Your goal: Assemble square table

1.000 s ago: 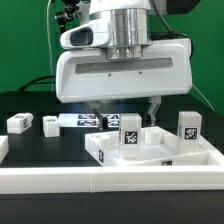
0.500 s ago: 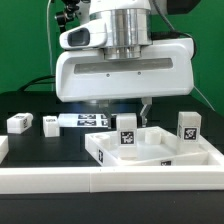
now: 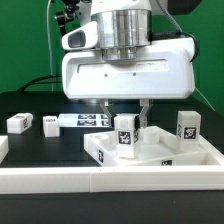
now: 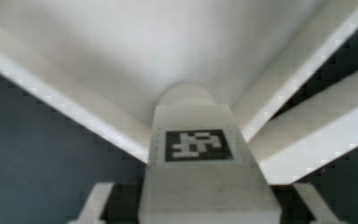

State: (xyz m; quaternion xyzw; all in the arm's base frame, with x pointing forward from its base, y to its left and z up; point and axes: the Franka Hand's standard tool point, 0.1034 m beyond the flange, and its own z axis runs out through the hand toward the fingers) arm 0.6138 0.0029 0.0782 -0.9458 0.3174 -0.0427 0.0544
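While the gripper (image 3: 127, 120) hangs low over the square table top (image 3: 100, 152), exterior view goes first. The top lies on the black table (image 3: 40, 142) at about 5 o'clock of the frame, with a raised rim all round, just behind the long white rail (image 3: 110, 182). The centre leg (image 3: 124, 134) stands upright inside the top near its 8 o'clock corner, tag facing the camera. Fingers (image 3: 147, 116) come down one each side of that leg, at its 9 and 3 o'clock. They are closed on the leg, so it is clamped as far as this view shows. The right leg (image 3: 188, 127) is upright at the top's 2 o'clock edge, well apart from the gripper; on the rim or just behind it, cannot tell. The outer loose leg (image 3: 18, 122) and inner loose leg (image 3: 50, 124) sit on the black table at 9 o'clock of the frame, near each other but not touching. The marker board (image 3: 85, 120) lies flat between the inner loose leg and the centre leg, its far end under the gripper body.

Wrist view, blurry. The centre leg (image 4: 197, 150) fills the middle, tag readable as a dark square. A pale finger edge (image 4: 105, 205) shows beside it, another on the opposite side. White rim walls of the top (image 4: 69, 85) run off diagonally behind the leg, with the top's white floor between them. Finger-to-leg contact: cannot tell here.
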